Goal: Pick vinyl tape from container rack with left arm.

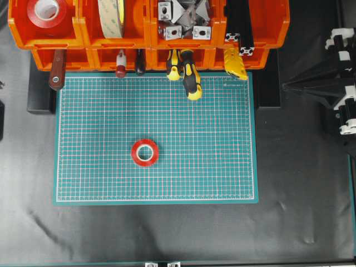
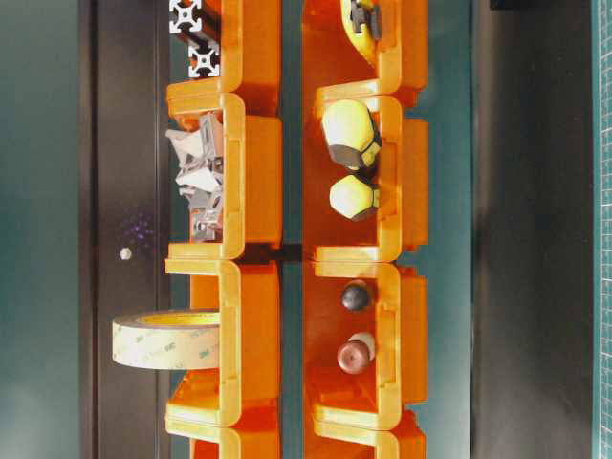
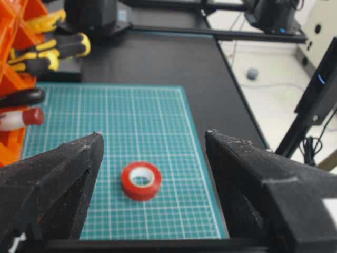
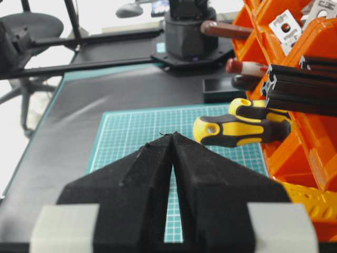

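The green gridded cutting mat is lying flat on the black tabletop. Along its far edge the bright orange two-tier plastic container rack is standing, its upper bins carrying a larger red-and-white tape roll and a cream tape roll, while yellow-and-black screwdriver handles are poking out of the lower tier. The small glossy red vinyl tape with its white core is sitting flat on the mat, well apart from the rack. The left gripper is hovering with its black fingers spread wide, framing the tape without touching it. The right gripper is showing its tips pressed together, gripping nothing.
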